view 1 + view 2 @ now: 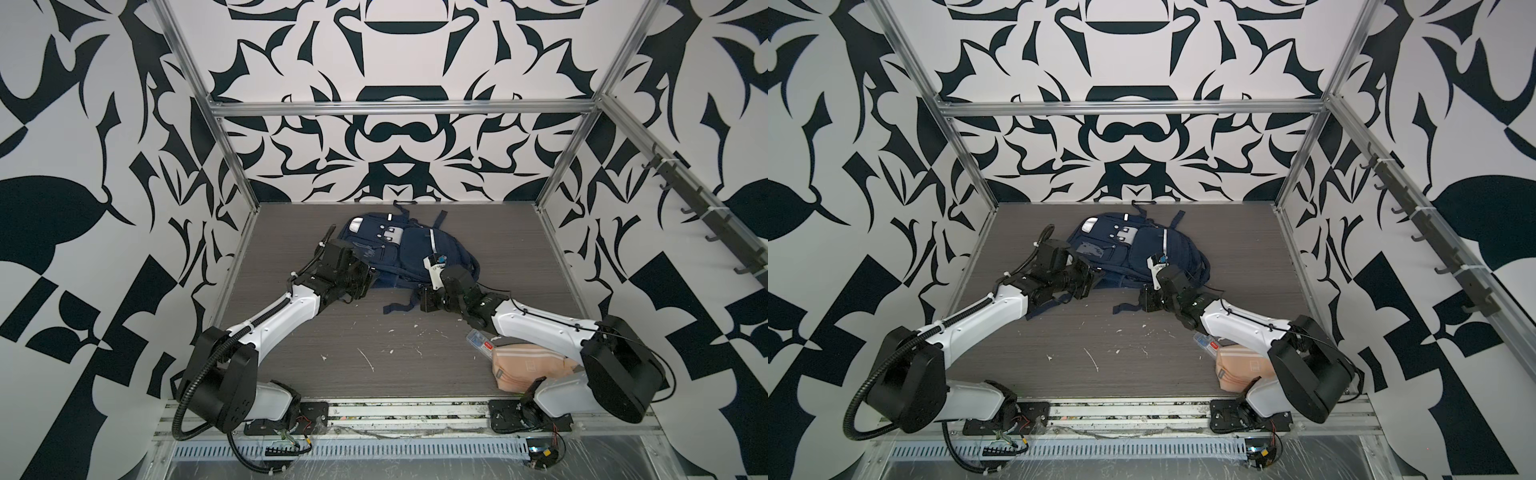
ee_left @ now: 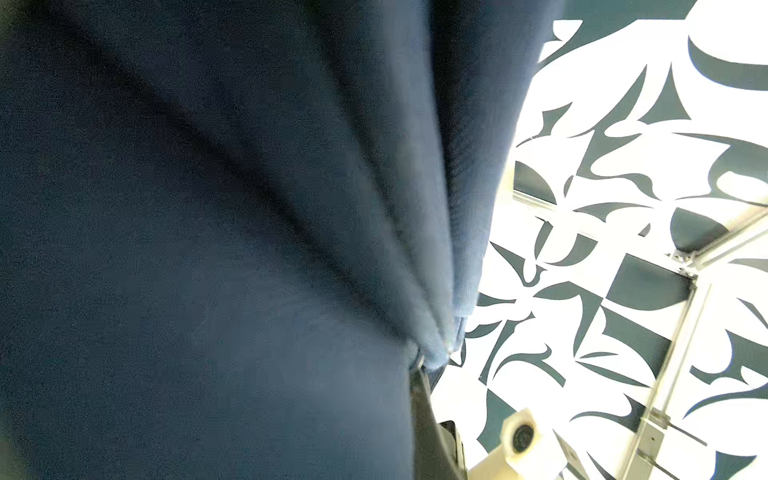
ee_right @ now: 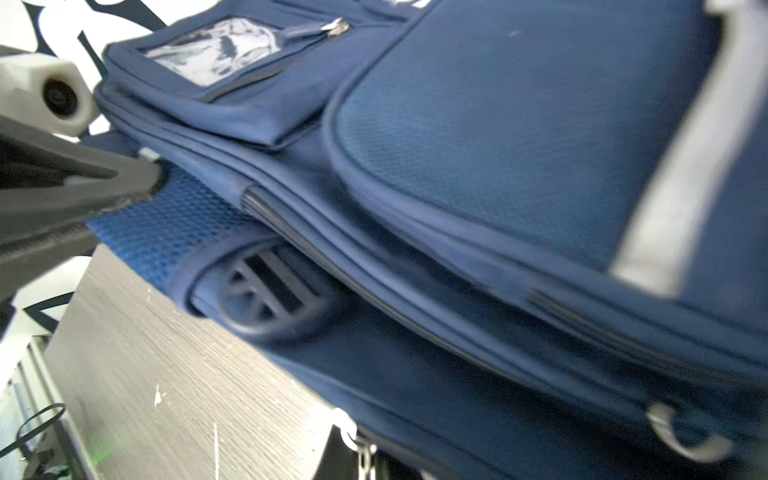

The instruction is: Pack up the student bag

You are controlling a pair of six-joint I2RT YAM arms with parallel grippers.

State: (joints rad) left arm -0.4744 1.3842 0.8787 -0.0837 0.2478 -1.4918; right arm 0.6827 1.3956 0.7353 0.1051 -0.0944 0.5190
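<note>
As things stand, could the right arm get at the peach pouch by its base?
Probably not easily. The peach pouch lies beside that arm's base, partly hidden under its own links, while the right gripper is shut, out at the student bag. It would have to fold back tightly.

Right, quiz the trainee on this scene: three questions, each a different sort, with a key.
1. True or false: the bag stands upright.
2. Fill in: the pink pouch lies by the base of the ___ arm.
3. The left claw grips: A the pouch; B bag fabric; C nothing.

Key: 1 false, it lies flat on the table; 2 right; 3 B.
</note>
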